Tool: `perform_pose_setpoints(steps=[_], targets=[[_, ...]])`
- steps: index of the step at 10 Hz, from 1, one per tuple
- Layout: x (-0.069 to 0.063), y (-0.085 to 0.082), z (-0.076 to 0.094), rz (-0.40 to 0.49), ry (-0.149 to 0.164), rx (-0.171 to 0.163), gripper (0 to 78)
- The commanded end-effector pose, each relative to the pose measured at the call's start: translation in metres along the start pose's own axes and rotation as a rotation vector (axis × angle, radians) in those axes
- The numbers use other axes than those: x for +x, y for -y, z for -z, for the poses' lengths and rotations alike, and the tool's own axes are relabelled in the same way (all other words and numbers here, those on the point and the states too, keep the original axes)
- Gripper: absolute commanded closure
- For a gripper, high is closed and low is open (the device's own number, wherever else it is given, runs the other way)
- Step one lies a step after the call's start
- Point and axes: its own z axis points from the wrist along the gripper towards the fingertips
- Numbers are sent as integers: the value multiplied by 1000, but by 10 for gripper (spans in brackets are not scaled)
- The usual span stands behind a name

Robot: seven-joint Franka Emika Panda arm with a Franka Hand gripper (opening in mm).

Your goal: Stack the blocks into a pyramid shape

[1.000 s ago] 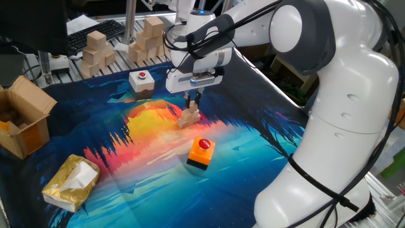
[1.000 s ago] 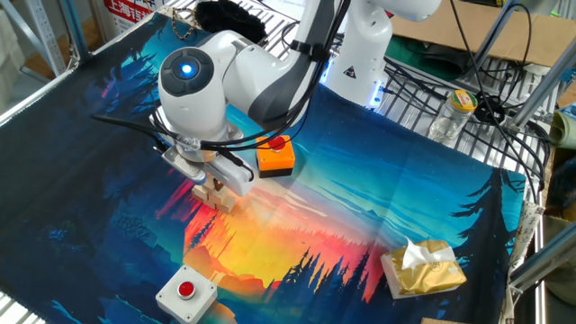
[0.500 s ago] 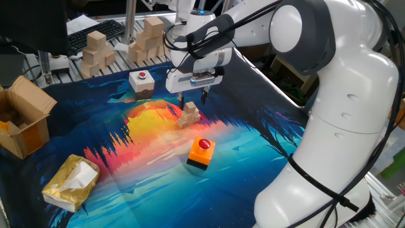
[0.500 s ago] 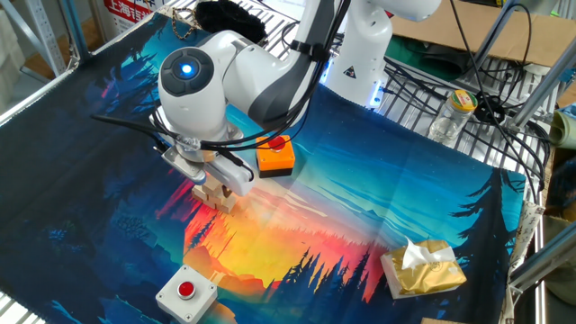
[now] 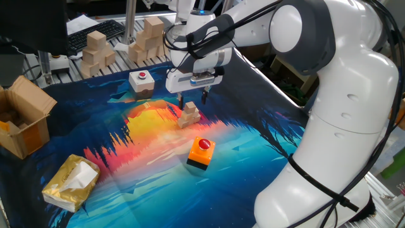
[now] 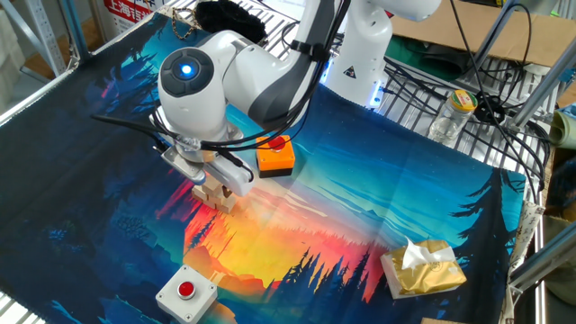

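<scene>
The small tan wooden blocks (image 5: 188, 115) stand in a tight stacked pile on the sunset-print mat, just behind the orange button box. My gripper (image 5: 193, 99) hangs straight above the pile with its fingers spread open to either side of the top block and holding nothing. In the other fixed view the blocks (image 6: 217, 195) show only partly below the gripper (image 6: 212, 178), whose body hides part of the pile. How many cubes are in the pile is hard to tell.
An orange button box (image 5: 201, 152) sits just in front of the pile, and a white button box (image 5: 142, 80) behind it. A cardboard box (image 5: 25, 123) and a yellow tissue pack (image 5: 71, 182) lie at the left. Large wooden blocks (image 5: 98, 50) are piled beyond the mat.
One second ago the fingers were closed together down at the top block. They have since opened and let it go; the block stays on the pile. Nothing moved in the last half second.
</scene>
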Motion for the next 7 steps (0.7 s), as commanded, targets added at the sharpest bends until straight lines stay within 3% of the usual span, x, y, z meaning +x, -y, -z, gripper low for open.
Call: perform_pose_setpoints(steps=[1,3,4,5,7], targets=[[6,-2,60,-89,-25,80,1],[8,-1,63,-101,-33,76,1],[10,1,66,-91,-39,46,1],[10,2,66,-82,-35,27,1],[9,2,66,-74,-9,22,1]])
